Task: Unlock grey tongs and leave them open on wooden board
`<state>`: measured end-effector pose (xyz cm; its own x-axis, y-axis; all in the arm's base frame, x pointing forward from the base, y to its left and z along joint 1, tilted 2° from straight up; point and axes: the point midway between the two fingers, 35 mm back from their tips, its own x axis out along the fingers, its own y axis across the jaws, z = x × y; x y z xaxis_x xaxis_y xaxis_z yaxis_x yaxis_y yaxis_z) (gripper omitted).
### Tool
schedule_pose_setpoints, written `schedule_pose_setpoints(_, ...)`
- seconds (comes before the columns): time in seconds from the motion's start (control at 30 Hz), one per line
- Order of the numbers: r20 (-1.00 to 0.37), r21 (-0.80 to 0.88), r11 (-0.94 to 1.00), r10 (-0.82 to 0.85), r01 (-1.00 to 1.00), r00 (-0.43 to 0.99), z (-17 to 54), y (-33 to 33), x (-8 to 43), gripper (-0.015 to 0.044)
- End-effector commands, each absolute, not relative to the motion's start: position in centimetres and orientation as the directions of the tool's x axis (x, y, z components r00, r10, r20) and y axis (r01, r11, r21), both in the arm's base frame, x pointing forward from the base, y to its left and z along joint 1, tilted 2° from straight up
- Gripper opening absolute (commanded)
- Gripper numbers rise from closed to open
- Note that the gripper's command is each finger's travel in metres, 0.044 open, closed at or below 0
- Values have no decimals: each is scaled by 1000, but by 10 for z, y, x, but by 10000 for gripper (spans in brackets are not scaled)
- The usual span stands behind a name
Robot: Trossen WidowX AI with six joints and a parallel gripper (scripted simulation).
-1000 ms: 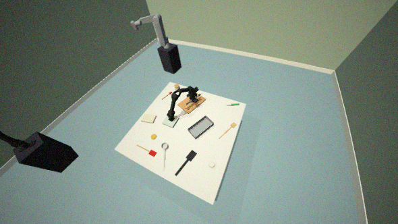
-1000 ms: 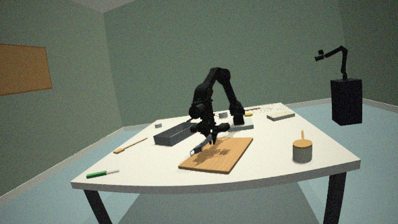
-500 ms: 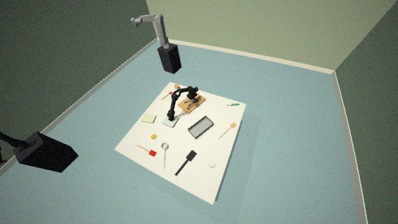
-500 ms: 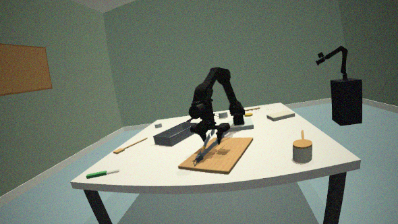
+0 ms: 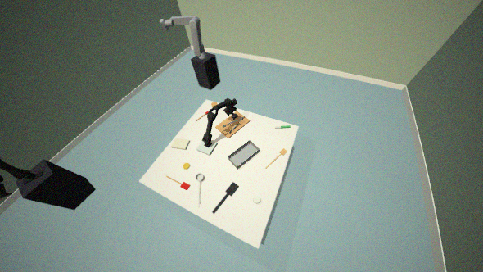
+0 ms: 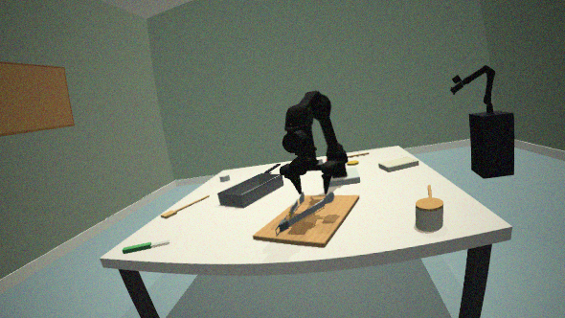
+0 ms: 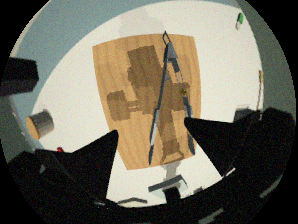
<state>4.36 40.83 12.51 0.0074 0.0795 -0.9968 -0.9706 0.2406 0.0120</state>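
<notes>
The grey tongs [image 6: 311,209] [image 7: 170,51] lie on the wooden board [image 5: 246,121] [image 6: 346,206] [image 7: 107,65]. Their two arms are spread in a narrow V. The hinge end, with its small loop, points away from the arm's base, and the free ends are towards the gripper. My gripper [image 6: 313,193] [image 7: 152,127] is wide open and empty, pointing down over the free ends. In the wrist view one finger is left of the tongs and the other is right of them. Whether a finger touches them I cannot tell. The roasting tin [image 5: 248,158] [image 6: 232,198] stands beside the board with nothing across it.
A grey pot with a wooden lid [image 6: 429,215] [image 7: 40,124] stands on the other side of the board. A green-handled knife [image 5: 285,127] [image 6: 137,248] and a wooden spatula [image 5: 282,152] [image 6: 169,214] lie past the tin side. A pale block [image 5: 180,143] [image 6: 398,164] is near the arm's base.
</notes>
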Motion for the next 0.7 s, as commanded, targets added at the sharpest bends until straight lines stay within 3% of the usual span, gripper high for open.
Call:
schedule_pose_setpoints(0.0,-997,12,233,77,-972,6,161,415,-10,440)
schedule_pose_setpoints(0.13,-997,15,233,77,-972,3,188,411,-50,440)
schedule_pose_setpoints(0.67,-997,15,233,77,-972,3,190,410,-51,440)
